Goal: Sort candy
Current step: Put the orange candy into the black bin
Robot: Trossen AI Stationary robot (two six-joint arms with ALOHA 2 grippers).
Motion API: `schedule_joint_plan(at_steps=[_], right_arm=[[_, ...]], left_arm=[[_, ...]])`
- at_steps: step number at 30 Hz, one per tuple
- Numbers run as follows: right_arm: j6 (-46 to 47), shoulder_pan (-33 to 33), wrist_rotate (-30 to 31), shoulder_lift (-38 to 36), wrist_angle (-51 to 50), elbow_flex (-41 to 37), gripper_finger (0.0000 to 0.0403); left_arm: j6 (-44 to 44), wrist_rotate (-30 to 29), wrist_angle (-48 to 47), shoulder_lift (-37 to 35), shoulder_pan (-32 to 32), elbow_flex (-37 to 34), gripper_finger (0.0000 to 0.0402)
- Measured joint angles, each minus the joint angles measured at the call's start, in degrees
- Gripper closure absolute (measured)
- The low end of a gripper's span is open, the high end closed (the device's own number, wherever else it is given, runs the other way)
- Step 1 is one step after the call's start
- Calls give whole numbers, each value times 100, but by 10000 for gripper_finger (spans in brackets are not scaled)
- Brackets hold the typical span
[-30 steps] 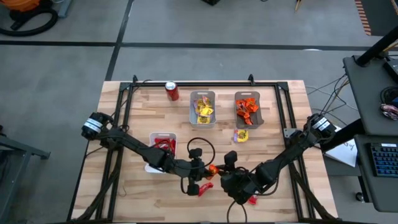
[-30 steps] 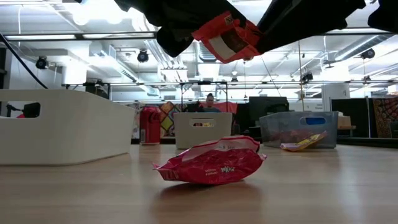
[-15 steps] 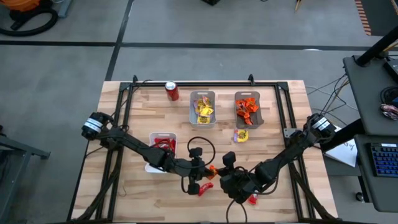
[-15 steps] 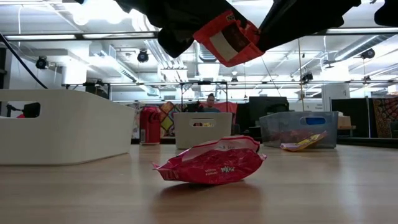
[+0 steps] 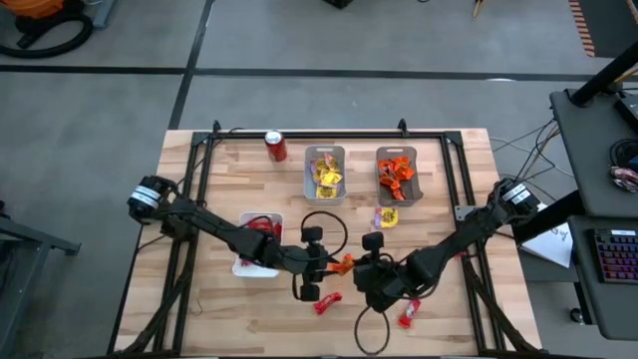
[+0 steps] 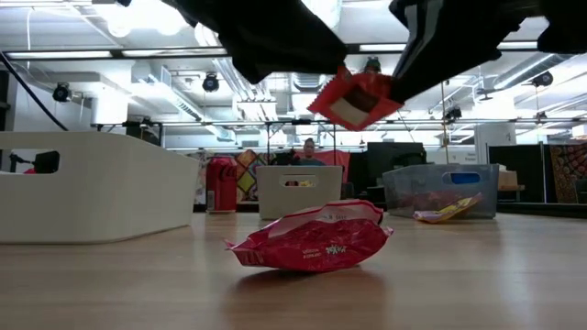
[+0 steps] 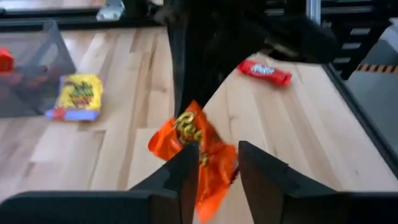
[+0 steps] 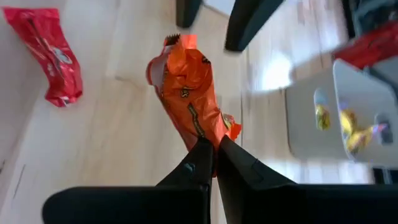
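The right claw (image 8: 210,163) is pinching an orange candy packet (image 8: 189,102) up in the air over the counter (image 5: 219,309). The left claw (image 7: 216,165) is standing open beside it, not gripping it. A red candy packet (image 6: 312,241) is lying on the counter below.

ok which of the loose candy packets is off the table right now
The orange candy packet: it hangs in the air, pinched by the right claw at the table's middle. The two red packets and the yellow packet all lie flat on the wood.
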Motion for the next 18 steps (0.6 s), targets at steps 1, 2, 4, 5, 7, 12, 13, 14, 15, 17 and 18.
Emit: schedule_joint_plan(at_steps=[1, 2, 4, 5, 7, 12, 13, 14, 15, 17, 18], right_arm=[[82, -46, -71, -21, -78, 0, 394], [131, -85, -124, -40, -117, 0, 394], [217, -159, -197, -75, -250, 0, 394], [241, -193, -198, -100, -350, 0, 394], [289, -279, -198, -173, -590, 0, 394], [568, -669, -188, -619, -1466, 2, 394], [627, -779, -188, -748, -1675, 1, 394], [699, -893, -189, -873, -1823, 0, 394], [763, -1022, -185, -1025, -1979, 0, 394], [892, -1310, -149, -1333, -2262, 0, 394], [955, -1480, -94, -1492, -2315, 0, 394]], left_arm=[[25, -4, -22, -54, 27, 2, 299], [52, -6, -136, -112, 46, 2, 294], [140, -25, -328, -221, 96, 2, 285], [183, -38, -468, -301, 114, 2, 282], [278, -53, -741, -483, 140, 2, 279], [410, -69, -1231, -963, 149, 0, 280], [451, -67, -1269, -1060, 147, -12, 281], [505, -66, -1281, -1166, 140, -51, 282], [537, -67, -1310, -1253, 136, -85, 283], [569, -65, -1279, -1410, 134, -133, 285], [576, -66, -1298, -1475, 136, -158, 286]])
